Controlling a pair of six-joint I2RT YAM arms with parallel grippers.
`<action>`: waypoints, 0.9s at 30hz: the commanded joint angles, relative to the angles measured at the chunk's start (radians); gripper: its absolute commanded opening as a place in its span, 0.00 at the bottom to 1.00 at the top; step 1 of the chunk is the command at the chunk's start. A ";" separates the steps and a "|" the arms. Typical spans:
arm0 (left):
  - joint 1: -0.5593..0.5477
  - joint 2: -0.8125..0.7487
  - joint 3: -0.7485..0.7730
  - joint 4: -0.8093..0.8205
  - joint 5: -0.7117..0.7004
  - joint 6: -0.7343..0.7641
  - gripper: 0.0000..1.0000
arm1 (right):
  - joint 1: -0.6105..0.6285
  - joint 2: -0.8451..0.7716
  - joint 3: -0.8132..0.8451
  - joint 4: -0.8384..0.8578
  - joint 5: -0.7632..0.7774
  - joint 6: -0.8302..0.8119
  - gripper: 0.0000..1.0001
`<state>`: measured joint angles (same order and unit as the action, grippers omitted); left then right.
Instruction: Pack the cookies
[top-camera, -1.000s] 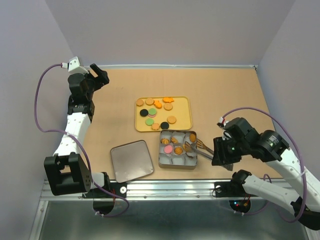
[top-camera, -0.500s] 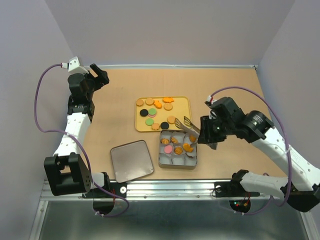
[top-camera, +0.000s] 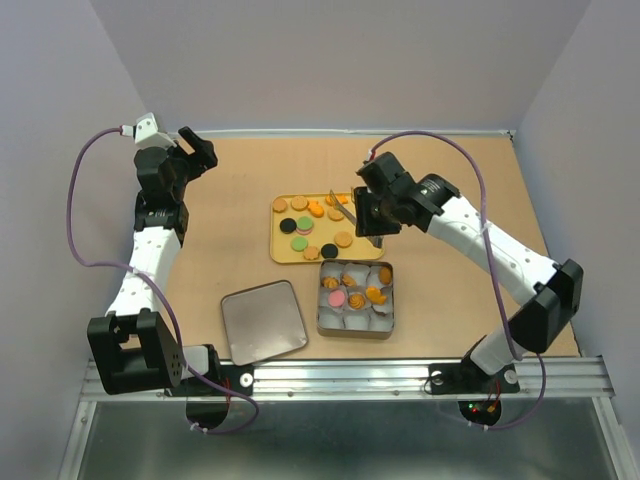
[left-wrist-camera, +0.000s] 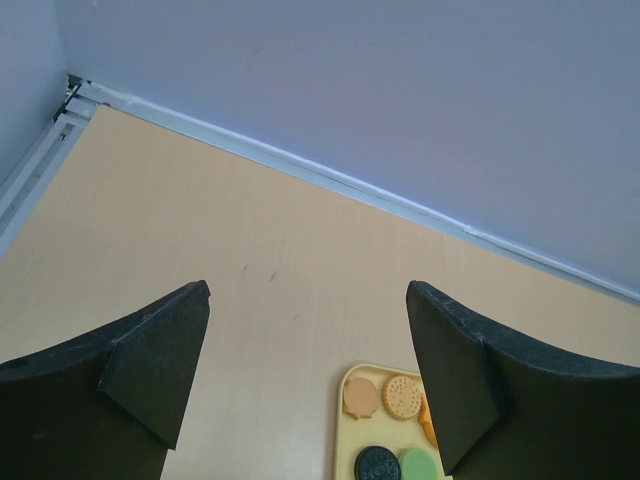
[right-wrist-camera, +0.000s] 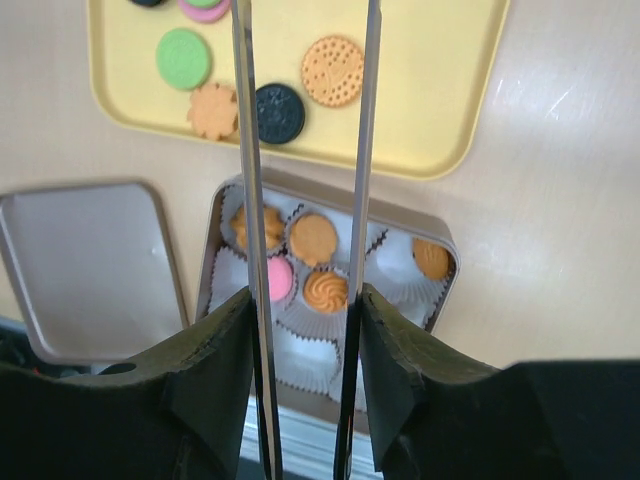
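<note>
Top external: tin (top-camera: 355, 332) part-filled, about a dozen cookies (top-camera: 298, 242) left on the tray (top-camera: 365, 248). My right hand (top-camera: 366, 214) grips tongs (top-camera: 342, 208); my left hand (left-wrist-camera: 305, 330) gapes wide.

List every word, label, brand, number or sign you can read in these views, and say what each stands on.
No readable text in any view.
The black cookie: embossed surface pattern, too small to read as letters.
The tan cookie: only dots and lines show.
The yellow tray, tin, lid and tongs: plain, no marks visible.
</note>
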<state>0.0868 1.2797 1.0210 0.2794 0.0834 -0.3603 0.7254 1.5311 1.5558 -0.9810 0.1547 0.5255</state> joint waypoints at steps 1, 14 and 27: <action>0.004 -0.045 -0.001 0.032 -0.007 0.018 0.91 | -0.007 0.069 0.102 0.059 0.094 -0.019 0.48; 0.005 -0.034 0.007 0.030 0.003 0.012 0.91 | -0.007 0.239 0.142 0.122 0.052 -0.041 0.48; 0.004 -0.031 0.011 0.027 0.010 0.004 0.91 | -0.007 0.282 0.112 0.130 0.069 -0.041 0.49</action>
<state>0.0868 1.2797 1.0210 0.2733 0.0795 -0.3603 0.7254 1.8153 1.6299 -0.9031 0.1989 0.4900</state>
